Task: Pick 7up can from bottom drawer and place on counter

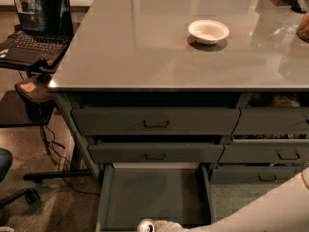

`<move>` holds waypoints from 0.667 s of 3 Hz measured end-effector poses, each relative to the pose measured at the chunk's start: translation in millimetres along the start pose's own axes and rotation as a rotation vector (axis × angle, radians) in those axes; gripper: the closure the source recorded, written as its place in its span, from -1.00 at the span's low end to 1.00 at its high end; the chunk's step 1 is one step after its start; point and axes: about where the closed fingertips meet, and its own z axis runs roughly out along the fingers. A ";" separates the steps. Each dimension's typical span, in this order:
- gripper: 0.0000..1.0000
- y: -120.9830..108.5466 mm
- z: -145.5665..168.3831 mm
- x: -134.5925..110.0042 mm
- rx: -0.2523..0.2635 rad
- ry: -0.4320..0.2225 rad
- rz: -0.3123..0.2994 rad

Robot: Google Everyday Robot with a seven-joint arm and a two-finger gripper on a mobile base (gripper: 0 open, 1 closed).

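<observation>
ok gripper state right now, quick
gripper: closed on the 7up can, low at the front of the open bottom drawer

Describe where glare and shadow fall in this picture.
Camera view: glare patches on the counter, mostly far and right; the white bowl throws a dark shadow at its near side; the bottom drawer is dim; the gripper, closed on the 7up can, is cut by the bottom edge.

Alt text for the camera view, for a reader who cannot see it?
At the bottom edge, the robot's pale gripper is closed on a small silver-topped aluminium 7up can over the front of the open, wide dark grey bottom drawer. Above, a glossy grey counter carries a round white bowl; an open black laptop stands at left.
</observation>
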 end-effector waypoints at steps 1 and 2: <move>1.00 -4.7 1.7 -2.0 0.008 -0.008 -0.004; 1.00 -16.7 -10.4 -25.6 0.015 -0.013 -0.020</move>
